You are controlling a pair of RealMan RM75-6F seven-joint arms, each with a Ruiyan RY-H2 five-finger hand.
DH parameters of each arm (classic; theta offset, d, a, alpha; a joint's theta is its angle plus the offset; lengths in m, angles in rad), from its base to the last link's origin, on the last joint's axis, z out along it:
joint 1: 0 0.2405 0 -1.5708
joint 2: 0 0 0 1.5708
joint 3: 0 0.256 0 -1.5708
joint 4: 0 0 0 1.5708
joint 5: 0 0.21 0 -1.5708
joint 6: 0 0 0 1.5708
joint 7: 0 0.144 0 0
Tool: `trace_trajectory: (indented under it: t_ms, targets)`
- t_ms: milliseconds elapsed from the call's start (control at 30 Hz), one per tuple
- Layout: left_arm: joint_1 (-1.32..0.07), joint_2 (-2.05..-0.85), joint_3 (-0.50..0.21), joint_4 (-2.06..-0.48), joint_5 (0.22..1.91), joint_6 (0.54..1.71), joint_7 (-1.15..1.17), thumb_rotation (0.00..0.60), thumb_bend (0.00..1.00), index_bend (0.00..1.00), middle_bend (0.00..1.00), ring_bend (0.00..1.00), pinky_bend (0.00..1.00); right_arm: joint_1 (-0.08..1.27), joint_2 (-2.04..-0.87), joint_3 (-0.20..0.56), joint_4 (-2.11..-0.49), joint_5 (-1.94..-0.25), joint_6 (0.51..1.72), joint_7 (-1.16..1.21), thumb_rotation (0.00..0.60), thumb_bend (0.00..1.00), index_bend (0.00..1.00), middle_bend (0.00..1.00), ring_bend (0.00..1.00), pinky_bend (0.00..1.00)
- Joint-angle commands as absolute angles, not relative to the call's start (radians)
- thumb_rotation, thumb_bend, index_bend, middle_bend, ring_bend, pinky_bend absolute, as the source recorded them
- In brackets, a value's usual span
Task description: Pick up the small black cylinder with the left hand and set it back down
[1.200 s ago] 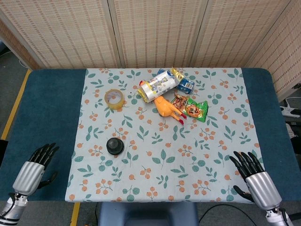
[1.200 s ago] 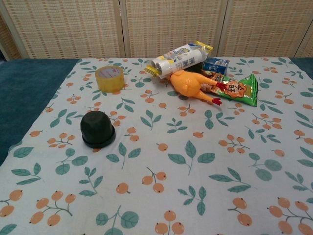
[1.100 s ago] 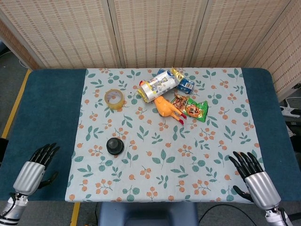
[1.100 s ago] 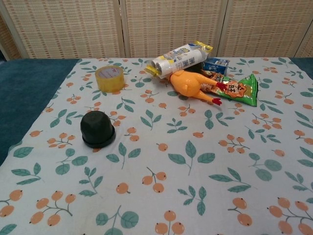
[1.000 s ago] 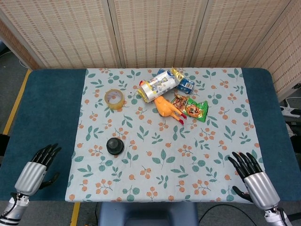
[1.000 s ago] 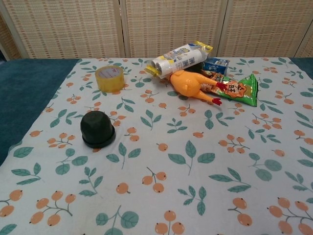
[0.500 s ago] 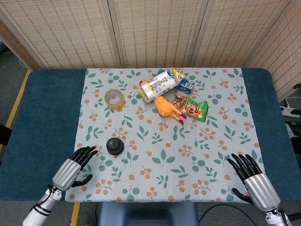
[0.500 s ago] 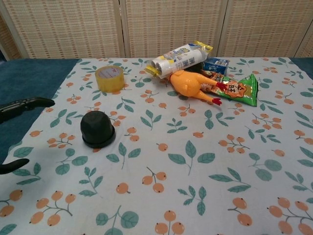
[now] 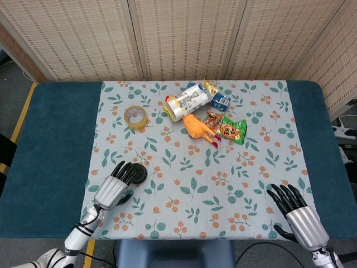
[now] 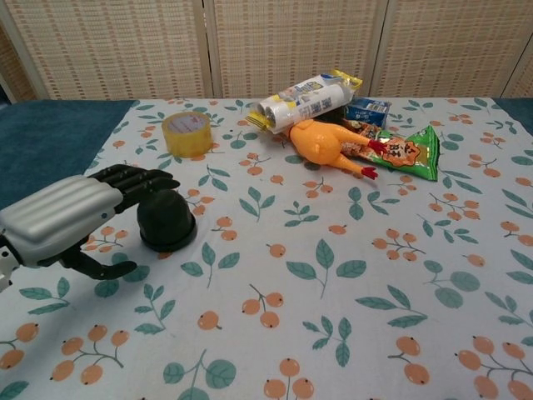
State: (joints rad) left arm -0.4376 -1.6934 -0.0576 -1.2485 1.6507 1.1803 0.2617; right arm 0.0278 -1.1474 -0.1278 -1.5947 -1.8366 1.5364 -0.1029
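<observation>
The small black cylinder (image 10: 169, 219) stands upright on the leaf-print cloth (image 9: 223, 178), left of centre; in the head view only its right part (image 9: 139, 174) shows past my fingers. My left hand (image 10: 71, 215) hovers over its left side with fingers spread and thumb below, holding nothing; whether the fingertips (image 9: 127, 170) touch the cylinder I cannot tell. My right hand (image 9: 297, 218) lies at the near right edge of the table in the head view, fingers apart and empty, and does not show in the chest view.
A yellow tape roll (image 9: 135, 116) lies behind the cylinder. Further back sits a cluster: a white and yellow bag roll (image 9: 187, 101), an orange rubber chicken (image 9: 199, 128), a green snack packet (image 9: 230, 129) and a blue carton (image 9: 221, 101). Wicker screens stand behind the table.
My left hand has swept in from the table's near left corner to the black cylinder and now hangs over it. The right hand has barely shifted. The cylinder has not moved.
</observation>
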Motion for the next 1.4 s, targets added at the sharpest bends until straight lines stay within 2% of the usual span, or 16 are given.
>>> trace_trajectory:
  t_ms: [33, 400, 1133, 1267, 1333, 1400]
  targets:
    - [-0.453, -1.725, -0.067, -1.216, 1.632, 1.170, 0.298, 0.600, 0.27, 0.00, 0.00, 0.00, 0.01, 0.027, -1.145, -0.128, -1.595, -1.837, 1.539, -0.100, 0.600, 0.09, 0.00, 0.00, 0.00, 0.00]
    - [-0.494, -1.830, -0.086, -1.089, 1.574, 1.142, 0.416, 0.600, 0.28, 0.00, 0.00, 0.00, 0.01, 0.027, -1.143, -0.125, -1.600, -1.825, 1.534, -0.097, 0.600, 0.09, 0.00, 0.00, 0.00, 0.00]
    - [-0.537, -1.914, -0.093, -0.901, 1.512, 1.115, 0.460, 0.600, 0.27, 0.00, 0.00, 0.00, 0.02, 0.029, -1.138, -0.127, -1.604, -1.821, 1.525, -0.095, 0.600, 0.09, 0.00, 0.00, 0.00, 0.00]
    - [-0.542, -1.928, -0.080, -0.856, 1.529, 1.142, 0.454, 0.600, 0.30, 0.00, 0.00, 0.00, 0.09, 0.031, -1.139, -0.127, -1.603, -1.820, 1.518, -0.096, 0.600, 0.09, 0.00, 0.00, 0.00, 0.00]
    - [-0.543, -1.936, -0.072, -0.831, 1.541, 1.158, 0.435, 0.600, 0.32, 0.04, 0.06, 0.04, 0.16, 0.033, -1.140, -0.127, -1.604, -1.817, 1.514, -0.097, 0.600, 0.09, 0.00, 0.00, 0.00, 0.00]
    - [-0.545, -1.949, -0.064, -0.798, 1.557, 1.182, 0.405, 0.600, 0.38, 0.17, 0.21, 0.17, 0.30, 0.033, -1.140, -0.126, -1.604, -1.816, 1.512, -0.098, 0.600, 0.09, 0.00, 0.00, 0.00, 0.00]
